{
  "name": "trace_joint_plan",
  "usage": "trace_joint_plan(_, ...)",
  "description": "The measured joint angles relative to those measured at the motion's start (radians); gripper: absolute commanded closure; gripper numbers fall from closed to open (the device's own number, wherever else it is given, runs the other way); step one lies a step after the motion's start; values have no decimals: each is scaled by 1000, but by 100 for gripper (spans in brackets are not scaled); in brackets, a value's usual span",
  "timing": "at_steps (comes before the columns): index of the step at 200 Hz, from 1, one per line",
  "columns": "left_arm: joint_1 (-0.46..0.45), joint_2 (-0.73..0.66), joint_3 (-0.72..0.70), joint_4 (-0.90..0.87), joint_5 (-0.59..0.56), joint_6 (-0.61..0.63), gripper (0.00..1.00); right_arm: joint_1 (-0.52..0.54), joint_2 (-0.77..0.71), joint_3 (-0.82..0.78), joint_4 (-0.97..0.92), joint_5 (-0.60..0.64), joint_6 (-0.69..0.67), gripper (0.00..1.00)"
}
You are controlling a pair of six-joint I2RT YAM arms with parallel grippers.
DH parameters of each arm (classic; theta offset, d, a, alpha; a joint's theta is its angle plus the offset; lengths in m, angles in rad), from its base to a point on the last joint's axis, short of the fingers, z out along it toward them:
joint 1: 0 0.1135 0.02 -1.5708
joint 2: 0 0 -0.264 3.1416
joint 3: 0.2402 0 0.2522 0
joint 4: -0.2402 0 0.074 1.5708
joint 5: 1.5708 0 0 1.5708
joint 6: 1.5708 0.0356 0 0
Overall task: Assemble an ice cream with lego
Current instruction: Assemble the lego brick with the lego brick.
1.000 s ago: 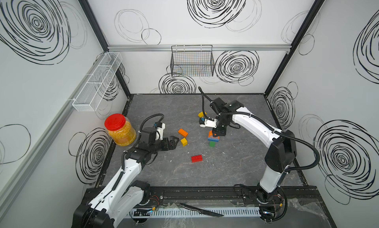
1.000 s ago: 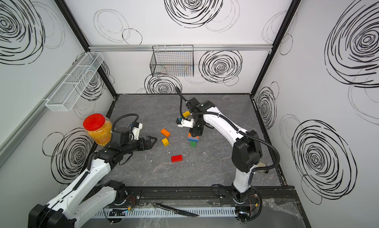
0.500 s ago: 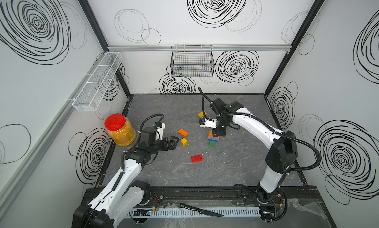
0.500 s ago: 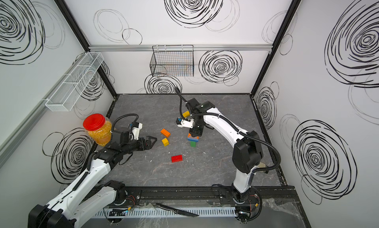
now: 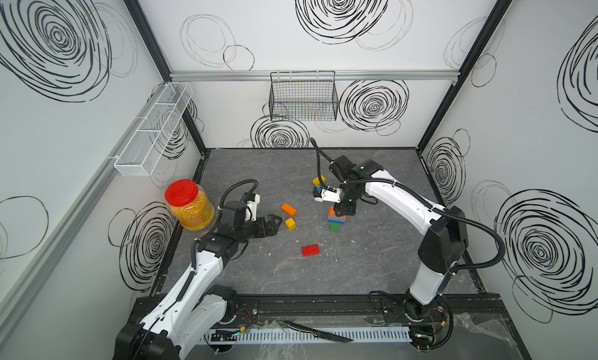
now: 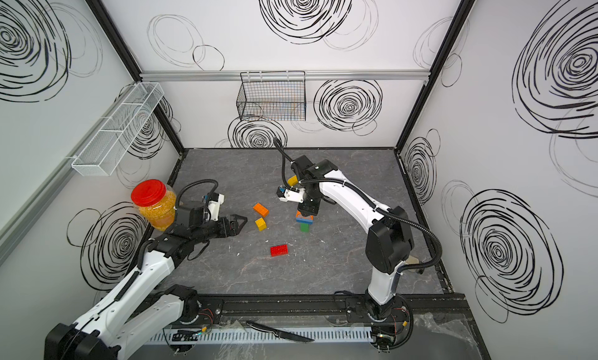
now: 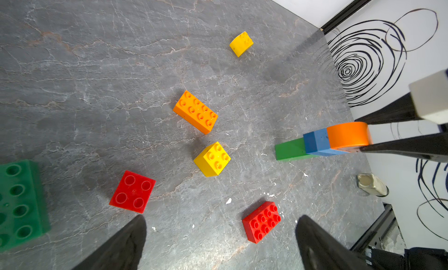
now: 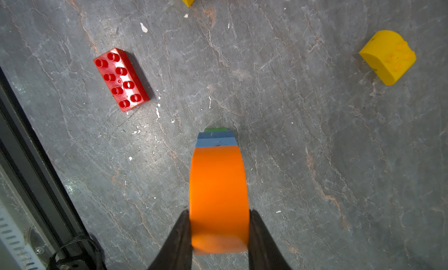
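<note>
Right gripper (image 8: 219, 214) is clamped on the orange round-topped plastic brick (image 8: 219, 183), one finger on each flat side. That brick sits touching the top of a blue plastic brick (image 8: 215, 141), and a green plastic brick (image 7: 289, 150) forms the foot. It's a three-piece tower (image 5: 336, 217), upright near the middle of the table.

Over to the left gripper (image 7: 220, 220): jaws spread wide, nothing in them, low over the surface. Between it and the tower lie a long orange studded brick (image 7: 196, 112) and, just beside that, a small yellow square brick (image 7: 213, 159). A red eight-stud brick (image 7: 261, 221) lies nearer the front. A red square brick (image 7: 132, 191) and a big green brick (image 7: 19, 203) both lie studs-up. A yellow round-topped brick (image 7: 241, 43) lies on its side behind the tower.

By the left wall stands a clear jar of yellow grains with a red lid (image 5: 189, 204). A knife (image 5: 318, 332) lies along the front rail.

The grey stone-look tabletop (image 5: 372, 261) is flecked with white crumbs. The white walls carry black swirls, with a black wire basket (image 5: 302, 96) and a white mesh shelf (image 5: 152, 132) hung on them.
</note>
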Motion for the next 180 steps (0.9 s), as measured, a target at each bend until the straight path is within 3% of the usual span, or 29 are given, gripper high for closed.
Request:
trace_joint_plan(100, 7, -6, 0, 0, 0, 0, 1, 0, -7, -6, 5, 3, 1, 73)
trace_joint_plan(180, 11, -6, 0, 0, 0, 0, 1, 0, -13, -12, 13, 3, 1, 65)
